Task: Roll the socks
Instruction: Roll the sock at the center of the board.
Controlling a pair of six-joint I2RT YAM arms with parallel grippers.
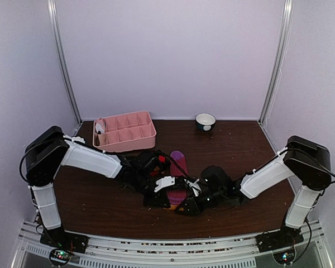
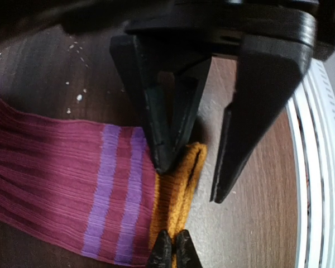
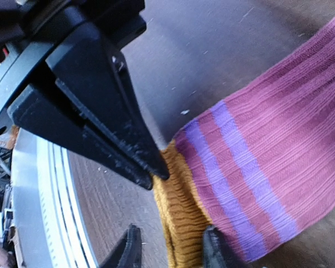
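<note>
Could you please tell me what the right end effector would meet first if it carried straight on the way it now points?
The mustard cuff of the magenta sock, lying between the right end effector's open fingers. Just beyond, probably the left end effector's shut tips, though depth is unclear.

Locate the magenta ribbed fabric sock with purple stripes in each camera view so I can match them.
Top external: the magenta ribbed sock lies just below picture centre, running up and down.
Left wrist: the sock fills the lower left and runs off the left edge.
Right wrist: the sock fills the right half and runs off the upper right.
Shared landmark: its mustard-yellow cuff beside two purple stripes, clear in both wrist views, mostly covered from above.
</note>
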